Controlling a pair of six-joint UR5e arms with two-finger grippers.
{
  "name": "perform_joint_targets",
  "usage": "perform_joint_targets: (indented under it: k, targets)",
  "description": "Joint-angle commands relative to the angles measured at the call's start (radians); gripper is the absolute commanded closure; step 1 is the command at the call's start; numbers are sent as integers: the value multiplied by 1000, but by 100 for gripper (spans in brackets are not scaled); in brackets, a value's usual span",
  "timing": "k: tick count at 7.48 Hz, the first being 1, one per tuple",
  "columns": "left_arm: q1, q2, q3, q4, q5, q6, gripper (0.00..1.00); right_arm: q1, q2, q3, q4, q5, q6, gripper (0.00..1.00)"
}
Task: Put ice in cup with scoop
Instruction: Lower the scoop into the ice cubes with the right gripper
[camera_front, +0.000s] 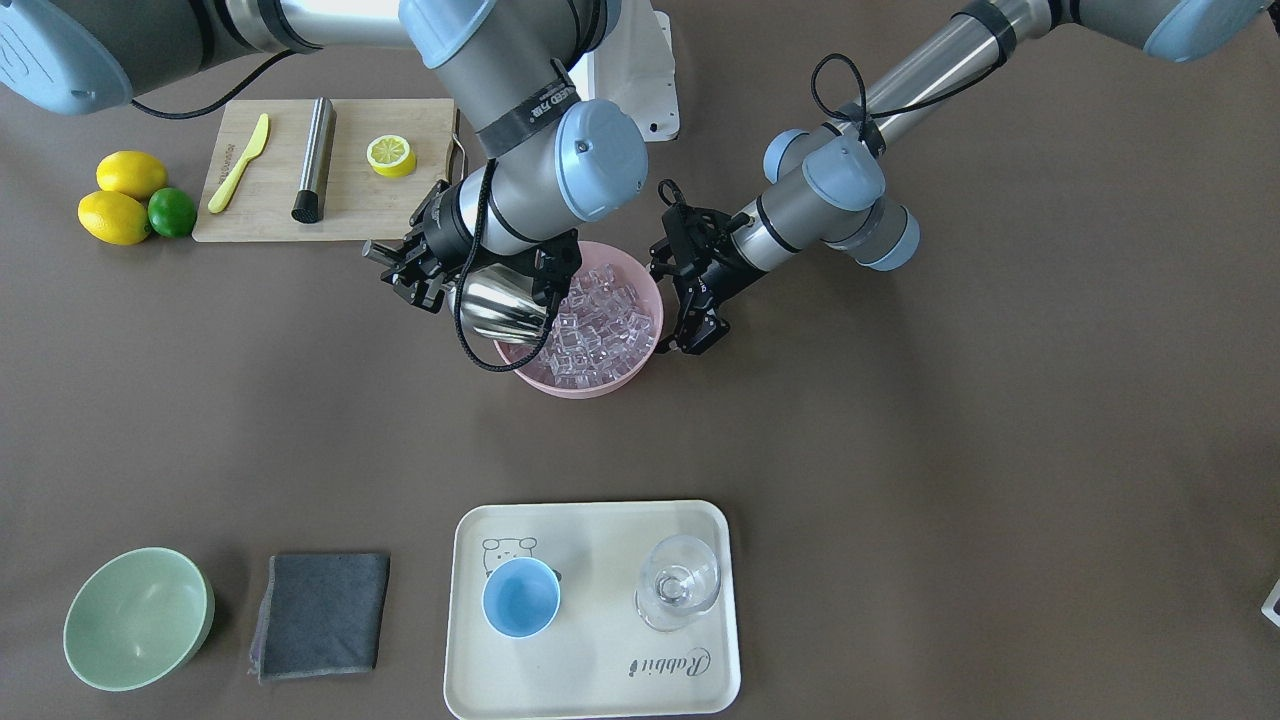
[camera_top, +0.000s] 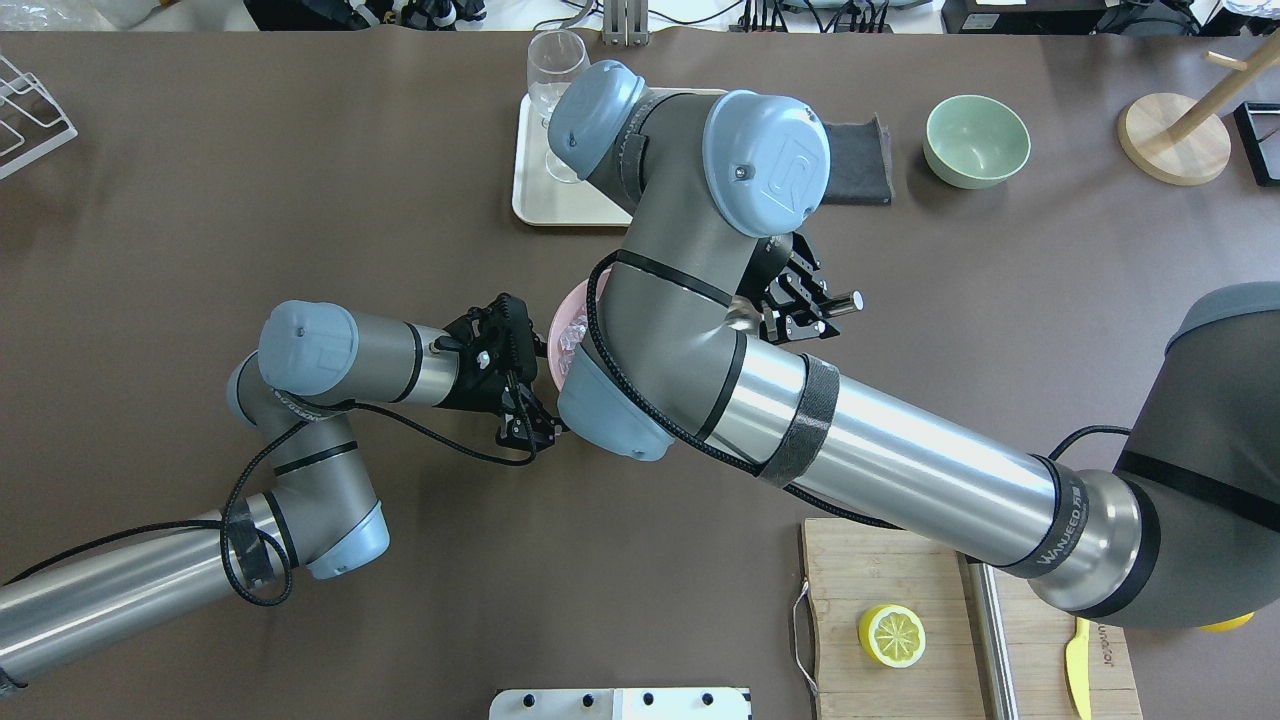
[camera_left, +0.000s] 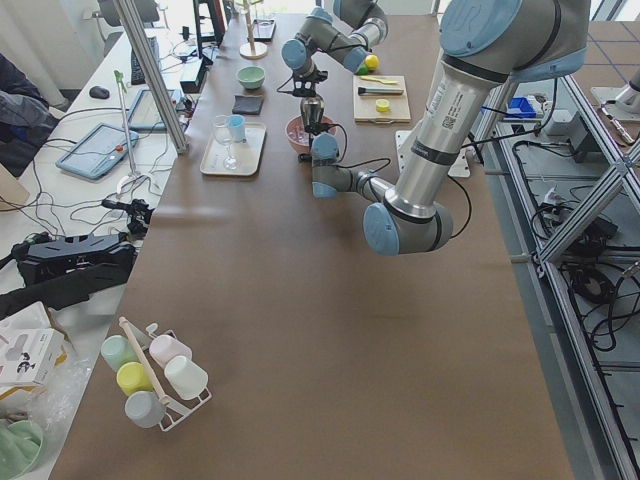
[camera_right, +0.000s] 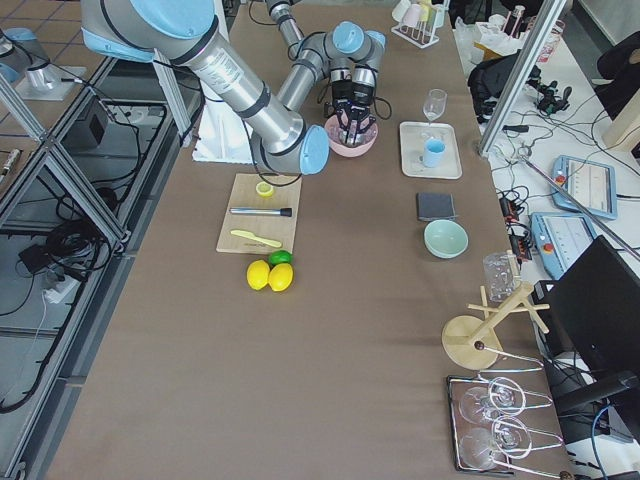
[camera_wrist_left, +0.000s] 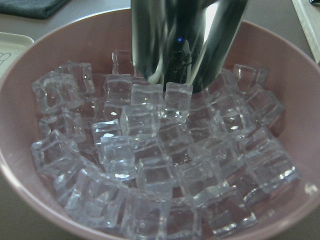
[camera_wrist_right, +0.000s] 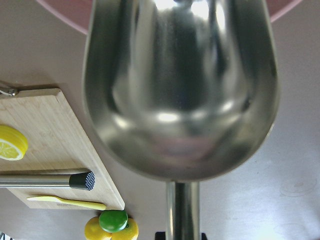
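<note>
My right pincer (camera_front: 408, 272) is closed on the scoop's (camera_front: 503, 306) thin rod handle, whose end pokes out past the fingers. The scoop tilts steeply, mouth down, its steel lip pushed in among the ice (camera_front: 602, 330) at one side of the pink bowl (camera_front: 590, 388). Seen from my left wrist, the scoop stands in the cubes against the bowl's far wall, with several cubes pressed against its edge. The ice is heaped across the bowl, which sits on the brown desk (camera_front: 900, 450) between my two arms.

My left pincer (camera_front: 690, 345) hangs at the bowl's other side, fingertips down beside the rim; it is wide open, but I cannot tell whether it touches the bowl.

The cup (camera_front: 521, 597) stands upright on a cream tray (camera_front: 600, 680) well apart from the bowl, at the desk's far edge from me. A clear stemmed glass (camera_front: 678, 595) shares the tray, near the cup but not touching it.
</note>
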Motion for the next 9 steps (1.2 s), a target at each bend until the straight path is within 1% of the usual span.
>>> perform_joint_targets:
  k: [1, 3, 6, 9]
  targets:
    - [0, 1, 0, -1, 0, 0, 3, -19, 0, -17, 36, 0, 28, 100]
    - [0, 1, -2, -1, 0, 0, 3, -23, -1, -31, 70, 3, 45, 100]
    - [2, 5, -2, -1, 0, 0, 3, -42, -11, -54, 154, 3, 95, 100]
    - [2, 5, -2, -1, 0, 0, 3, -51, -15, -55, 199, 8, 137, 100]
